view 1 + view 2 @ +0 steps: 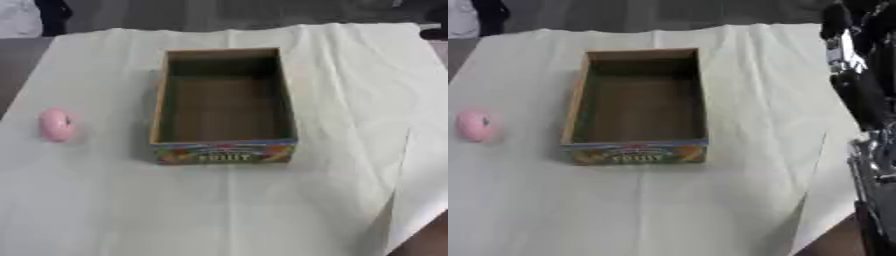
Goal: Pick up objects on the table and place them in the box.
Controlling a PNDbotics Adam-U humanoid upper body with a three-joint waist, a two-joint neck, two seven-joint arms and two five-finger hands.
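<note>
One pink object [56,124] left of the open box [223,105], right arm [866,100] far opposite, hand state unclear

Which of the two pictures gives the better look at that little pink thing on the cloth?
The left eye view: the pink thing sits well inside the picture, left of the box, with cloth all around it. The right eye view shows it whole too, but close against the picture's left edge.
</note>
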